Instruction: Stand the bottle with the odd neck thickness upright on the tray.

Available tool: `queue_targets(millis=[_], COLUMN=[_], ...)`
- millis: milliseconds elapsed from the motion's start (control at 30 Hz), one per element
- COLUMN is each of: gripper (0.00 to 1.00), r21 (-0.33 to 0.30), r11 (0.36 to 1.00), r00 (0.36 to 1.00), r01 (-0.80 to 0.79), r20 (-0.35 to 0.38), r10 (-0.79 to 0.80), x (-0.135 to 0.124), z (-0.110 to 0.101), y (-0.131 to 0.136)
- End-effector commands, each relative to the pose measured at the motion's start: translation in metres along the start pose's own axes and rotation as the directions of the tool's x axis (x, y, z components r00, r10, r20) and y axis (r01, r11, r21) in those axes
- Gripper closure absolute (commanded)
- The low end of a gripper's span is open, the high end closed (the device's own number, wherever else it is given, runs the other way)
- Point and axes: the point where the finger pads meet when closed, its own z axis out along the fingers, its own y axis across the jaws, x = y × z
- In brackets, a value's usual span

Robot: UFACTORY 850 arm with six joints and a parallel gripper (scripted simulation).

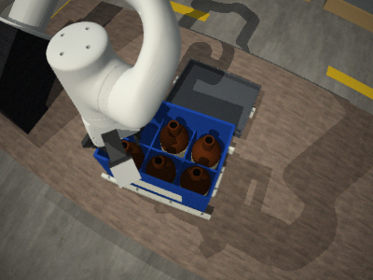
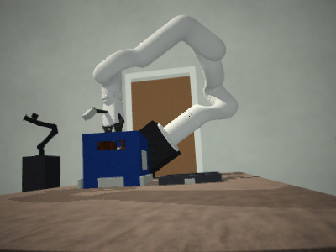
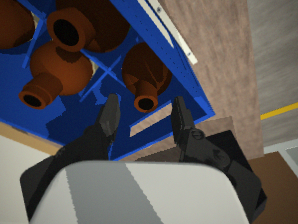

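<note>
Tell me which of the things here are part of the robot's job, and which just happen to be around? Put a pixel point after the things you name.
Part of the job:
- five brown bottles, one being this one (image 1: pixel 173 140), standing in the crate
- blue crate (image 1: pixel 160 189) (image 2: pixel 111 168)
- dark tray (image 1: pixel 214 95) (image 2: pixel 168 180) beside it
- the robot's fingers, open

Apparently just around:
- brown door (image 2: pixel 161 101)
- small black arm on a block (image 2: pixel 41 174)
- yellow floor stripes (image 1: pixel 350 83)
</note>
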Motion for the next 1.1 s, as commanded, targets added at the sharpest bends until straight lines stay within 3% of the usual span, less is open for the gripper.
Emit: queue_targets(millis=[0,367,867,900,1067], gripper=[0.35,0.35,0.35,1.00,1.00], r21=[0.000,0.000,0.000,0.000,0.000], r11=[1.000,1.000,1.000,1.000,1.000], r00=[1.000,1.000,1.000,1.000,1.000], r01=[0.001,0.001,0.001,0.001,0.001], r20=[-0.002,-0.002,-0.002,-0.002,-0.002], r10=[-0.001,-0.001,-0.001,-0.001,-0.001], x=[0.001,0.001,0.001,0.001,0.001], z=[-0.014,-0.049,-0.062,-0.062,-0.062], y=[0.000,0.000,0.000,0.000,0.000])
